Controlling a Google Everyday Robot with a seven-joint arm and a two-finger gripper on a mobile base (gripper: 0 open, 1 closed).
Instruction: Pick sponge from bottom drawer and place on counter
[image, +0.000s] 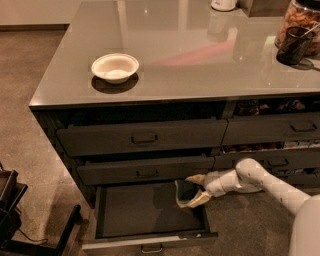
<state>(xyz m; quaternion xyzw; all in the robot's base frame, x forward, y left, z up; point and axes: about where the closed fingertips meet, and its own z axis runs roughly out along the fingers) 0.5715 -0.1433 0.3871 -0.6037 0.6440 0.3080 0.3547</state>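
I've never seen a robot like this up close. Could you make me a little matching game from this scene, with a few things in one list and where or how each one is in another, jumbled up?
Things:
1. white bowl
2. sponge
3. bottom drawer
4. pincer

Places or states:
A. pulled open, lowest in the left stack
B. gripped between two pale fingers, lifted off the drawer floor
C. sitting on the counter
D. reaching in over the drawer's right end, shut on the sponge

Pairs: 1-C, 2-B, 3-A, 4-D
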